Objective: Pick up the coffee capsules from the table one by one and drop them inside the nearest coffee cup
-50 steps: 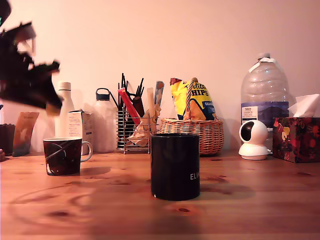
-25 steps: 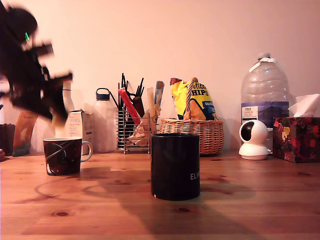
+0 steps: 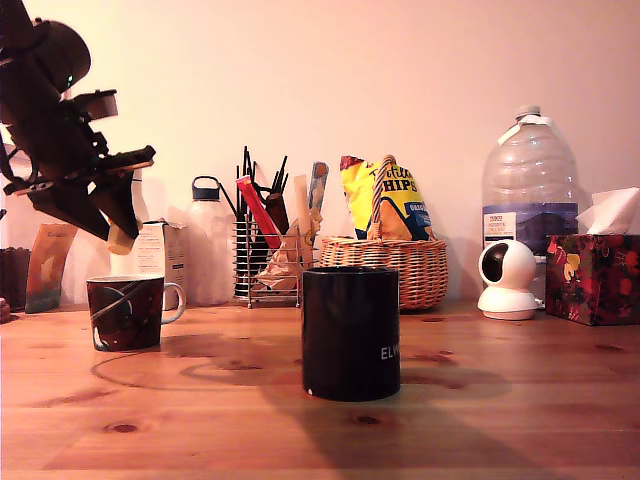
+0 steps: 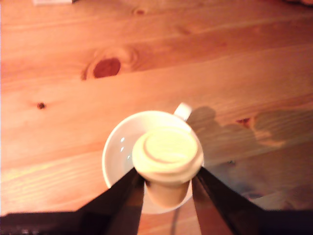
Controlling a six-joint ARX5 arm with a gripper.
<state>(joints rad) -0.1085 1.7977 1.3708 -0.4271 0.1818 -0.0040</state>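
Wrist view: the cream capsule [image 4: 167,166], judged light and rigid, was gripped below its rim by the gripper [image 4: 168,188], the mug [image 4: 115,156] beneath it.

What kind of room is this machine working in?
Probably a home kitchen or dining area: a wooden table holds mugs, a wicker basket with a crisps bag, and a large water bottle.
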